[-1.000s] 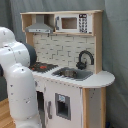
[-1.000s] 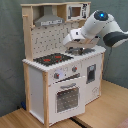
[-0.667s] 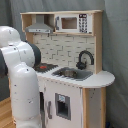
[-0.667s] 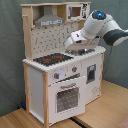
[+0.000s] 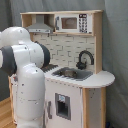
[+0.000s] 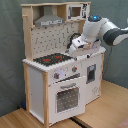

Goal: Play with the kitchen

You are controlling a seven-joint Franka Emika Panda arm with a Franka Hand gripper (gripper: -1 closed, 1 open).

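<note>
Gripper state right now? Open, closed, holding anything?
Gripper: open, holding nothing. In the second exterior view it sits low over the toy kitchen counter beside the stovetop; the first exterior view hides it behind the arm.

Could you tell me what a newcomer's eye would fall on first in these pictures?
Most likely the toy kitchen, tall, white and light wood, which fills the middle of both exterior views. Next comes the bulky white robot arm, which blocks the first exterior view's left and, in the second exterior view, reaches in from the right over the counter. The black-red stovetop and the black faucet stand out against the pale wood.
</note>
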